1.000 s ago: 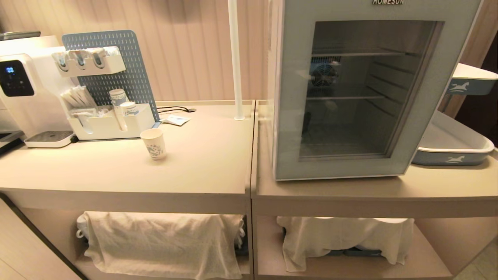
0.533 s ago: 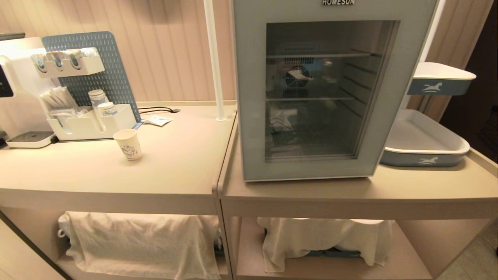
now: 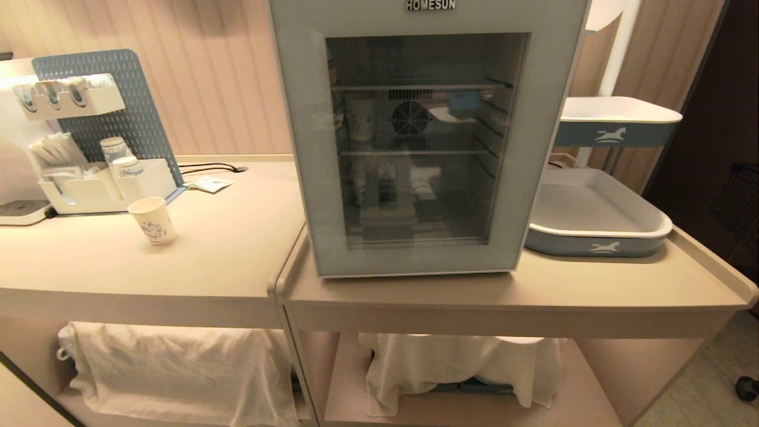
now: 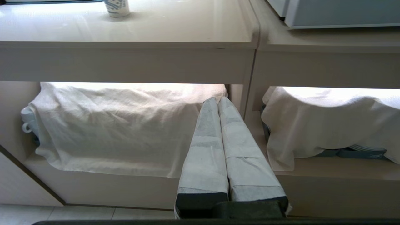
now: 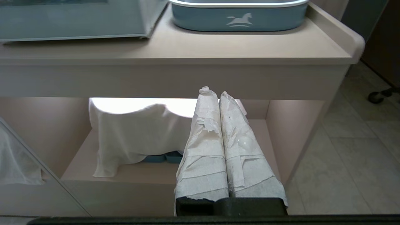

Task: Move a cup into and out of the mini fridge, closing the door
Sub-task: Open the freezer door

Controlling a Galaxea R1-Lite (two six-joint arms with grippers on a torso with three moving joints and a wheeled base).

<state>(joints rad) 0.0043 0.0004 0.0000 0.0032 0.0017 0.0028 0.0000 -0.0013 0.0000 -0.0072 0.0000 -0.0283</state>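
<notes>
Left gripper (image 4: 218, 100): fingers pressed together, empty, hanging below counter height; cup (image 4: 117, 7) upright above, off to its left. Right gripper (image 5: 214, 93): likewise closed, low. Head view: cup (image 3: 152, 220) left of mini fridge (image 3: 415, 261), door (image 3: 302, 148) closed; left arm judged nearer.

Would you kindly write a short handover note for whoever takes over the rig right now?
Left gripper: shut, empty, parked low in front of the counter's lower shelf.
Right gripper: shut, empty, parked low the same way.
The cup stands upright on the left counter, in front of the white organiser.
The mini fridge sits on the right counter, its door closed.
Done: nothing visible on the task yet.
Left: open the door, put the cup in, take it out, close the door.
</notes>
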